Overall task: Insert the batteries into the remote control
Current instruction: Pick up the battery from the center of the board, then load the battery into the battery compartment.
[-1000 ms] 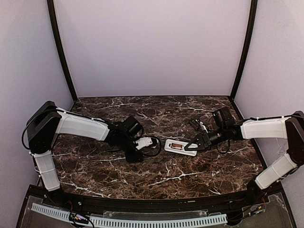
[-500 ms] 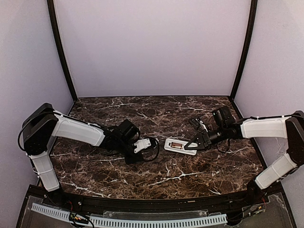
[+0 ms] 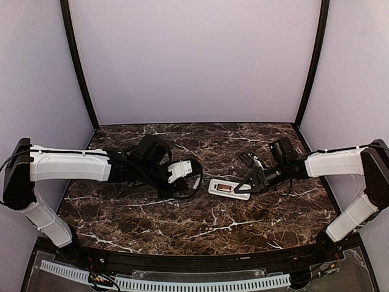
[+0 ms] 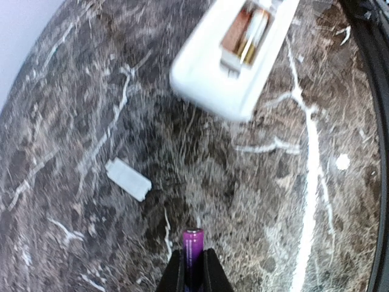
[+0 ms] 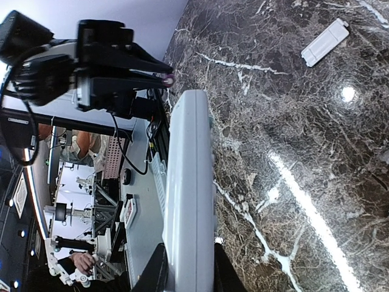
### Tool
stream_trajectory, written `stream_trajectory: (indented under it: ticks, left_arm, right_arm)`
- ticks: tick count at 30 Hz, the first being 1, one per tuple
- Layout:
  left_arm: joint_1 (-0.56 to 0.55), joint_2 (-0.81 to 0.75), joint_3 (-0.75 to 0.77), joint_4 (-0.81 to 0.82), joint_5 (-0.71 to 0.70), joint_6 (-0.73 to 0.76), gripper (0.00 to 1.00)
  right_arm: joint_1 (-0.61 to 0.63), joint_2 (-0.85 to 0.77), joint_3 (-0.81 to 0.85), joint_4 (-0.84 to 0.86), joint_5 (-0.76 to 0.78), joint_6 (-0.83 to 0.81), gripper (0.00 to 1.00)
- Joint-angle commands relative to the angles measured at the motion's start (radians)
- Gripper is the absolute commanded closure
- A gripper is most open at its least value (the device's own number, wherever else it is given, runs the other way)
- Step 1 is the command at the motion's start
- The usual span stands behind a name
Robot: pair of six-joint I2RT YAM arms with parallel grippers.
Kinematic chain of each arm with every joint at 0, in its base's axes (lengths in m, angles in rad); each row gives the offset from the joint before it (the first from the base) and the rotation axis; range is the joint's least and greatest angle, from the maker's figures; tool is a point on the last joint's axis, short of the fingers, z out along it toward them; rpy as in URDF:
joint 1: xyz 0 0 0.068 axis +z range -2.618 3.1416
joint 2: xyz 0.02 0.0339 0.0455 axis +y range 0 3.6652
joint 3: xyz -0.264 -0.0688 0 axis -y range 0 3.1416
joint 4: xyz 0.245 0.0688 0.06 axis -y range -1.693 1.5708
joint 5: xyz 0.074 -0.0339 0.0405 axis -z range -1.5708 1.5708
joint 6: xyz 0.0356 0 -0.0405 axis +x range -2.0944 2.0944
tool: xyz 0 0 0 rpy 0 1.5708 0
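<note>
Near the middle of the desk, a little toward its right edge: remote control lies back-up with its compartment open. Its long axis runs roughly from left edge to right edge, slightly skewed.

Right claw is closed on the remote's right end. The right wrist view shows the body edge-on between the fingers.

Left claw is narrow, clamped on a purple battery with the tip protruding forward.

Key relation: the remote sits ahead of the left claw, toward the right edge, free end nearest. The two are near, not touching.

In the left wrist view the battery axis looks off the slot line. Judgement: a wrist turn is needed before insertion.

One cell appears already seated, but this is uncertain.

Loose white cover lies on the desk, apart from the remote.

Left arm delivers; right arm steadies.
</note>
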Motion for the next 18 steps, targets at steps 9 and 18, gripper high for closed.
stream_trajectory:
  ticks: [9,18]
  left_arm:
    - [-0.193,0.035,0.294,-0.299,-0.155,0.131,1.0]
    - [-0.255,0.107,0.361,-0.364,-0.216,0.17,0.99]
  right_arm:
    - [0.088,0.063,0.013,0.176,-0.062,0.062,1.0]
    - [0.124,0.106,0.018,0.256,-0.072,0.113,1.0]
